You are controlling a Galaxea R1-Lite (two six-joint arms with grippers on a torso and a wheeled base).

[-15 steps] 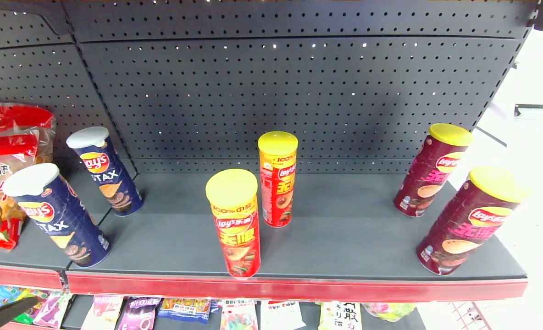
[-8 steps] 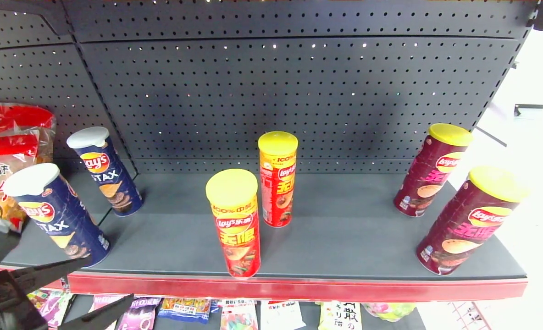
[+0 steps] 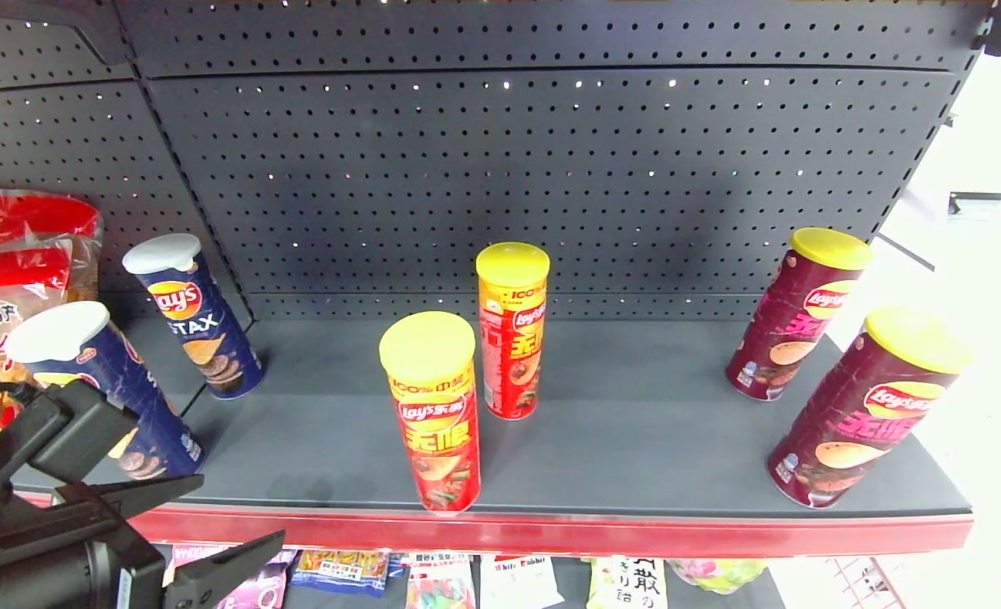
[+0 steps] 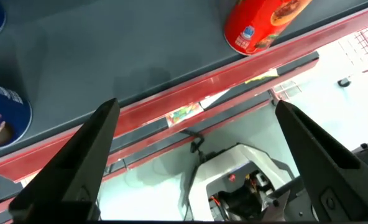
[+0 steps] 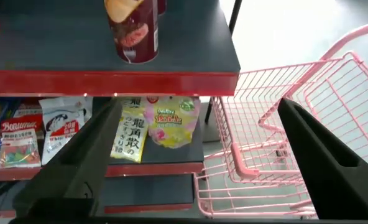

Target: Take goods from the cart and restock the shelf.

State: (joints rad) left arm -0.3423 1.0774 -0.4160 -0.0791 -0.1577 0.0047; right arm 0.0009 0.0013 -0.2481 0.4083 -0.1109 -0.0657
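Observation:
The dark grey shelf [image 3: 636,423] holds two blue cans [image 3: 200,317], two red cans with yellow lids [image 3: 437,414] and two maroon cans [image 3: 868,414], all upright. My left gripper [image 3: 243,507] is open and empty at the shelf's front left, just before the red edge strip [image 3: 551,533] and beside the near blue can [image 3: 120,397]. In the left wrist view, the left gripper [image 4: 196,104] hangs over the edge strip, with a red can [image 4: 262,22] farther off. My right gripper [image 5: 197,102] is open and empty, low beside the pink wire cart [image 5: 283,124], below a maroon can [image 5: 134,25].
Red snack bags [image 3: 10,271] fill the neighbouring shelf bay at the left. Snack packets [image 3: 441,579] lie on the lower shelf under the red strip. A perforated back panel [image 3: 509,169] closes the bay. Wide bare gaps separate the can pairs.
My left gripper has risen into the head view from the bottom left corner, up and rightward to the shelf's front edge, fingers apart. The cans have not moved.

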